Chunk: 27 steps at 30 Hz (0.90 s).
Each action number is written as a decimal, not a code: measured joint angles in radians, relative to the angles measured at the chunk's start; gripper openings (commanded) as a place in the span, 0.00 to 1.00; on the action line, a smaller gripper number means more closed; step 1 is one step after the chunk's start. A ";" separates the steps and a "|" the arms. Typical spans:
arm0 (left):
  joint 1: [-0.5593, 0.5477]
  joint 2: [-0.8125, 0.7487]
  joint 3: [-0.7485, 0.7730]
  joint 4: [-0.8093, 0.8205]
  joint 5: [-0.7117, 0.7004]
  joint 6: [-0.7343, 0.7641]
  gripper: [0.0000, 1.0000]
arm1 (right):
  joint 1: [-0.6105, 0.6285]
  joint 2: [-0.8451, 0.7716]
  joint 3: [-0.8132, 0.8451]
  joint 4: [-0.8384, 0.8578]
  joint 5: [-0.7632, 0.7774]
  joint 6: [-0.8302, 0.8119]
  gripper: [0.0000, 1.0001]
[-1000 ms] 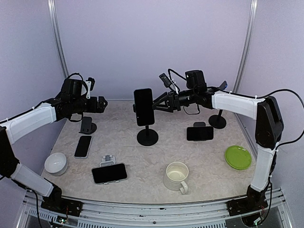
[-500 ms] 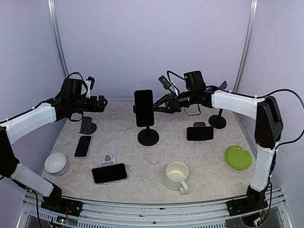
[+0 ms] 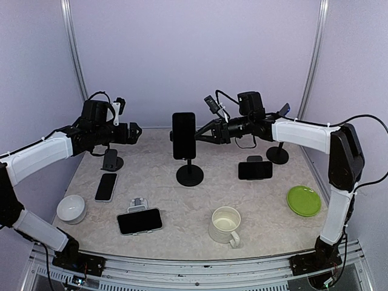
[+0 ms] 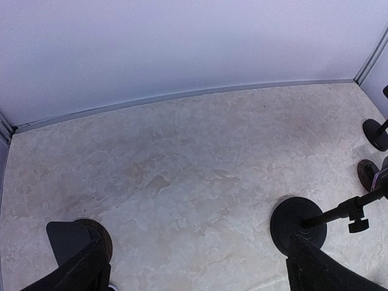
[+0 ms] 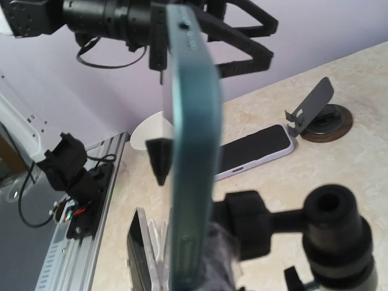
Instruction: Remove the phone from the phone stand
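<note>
The phone stands upright, clamped on the black phone stand at the table's middle. My right gripper reaches in from the right at the phone's height. In the right wrist view the phone shows edge-on as a teal strip. One black fingertip lies against its left face and the other finger is blurred on its right face, so the right gripper is shut on the phone. The stand's clamp arm sits just behind. My left gripper hovers open at the back left, holding nothing.
A phone lies flat near an unoccupied small stand. Other phones rest on a white stand and a black stand. A white bowl, a mug, a green plate and another stand base share the table.
The right gripper's fingers have closed in onto the phone. The phone and its stand have shifted slightly to the right. The left arm has barely moved.
</note>
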 measured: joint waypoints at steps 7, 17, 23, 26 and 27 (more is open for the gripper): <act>-0.035 -0.024 0.000 0.019 0.006 -0.016 0.99 | 0.000 -0.080 -0.132 0.132 0.077 0.100 0.00; -0.100 -0.059 0.000 0.050 0.049 -0.029 0.99 | 0.007 -0.183 -0.282 0.256 0.235 0.204 0.00; -0.180 -0.059 0.000 0.052 0.056 -0.051 0.99 | 0.007 -0.221 -0.364 0.364 0.305 0.278 0.00; -0.237 -0.058 0.000 0.052 0.047 -0.063 0.99 | 0.007 -0.225 -0.385 0.407 0.331 0.314 0.00; -0.260 -0.056 0.000 0.052 0.040 -0.066 0.99 | 0.007 -0.225 -0.388 0.418 0.339 0.325 0.00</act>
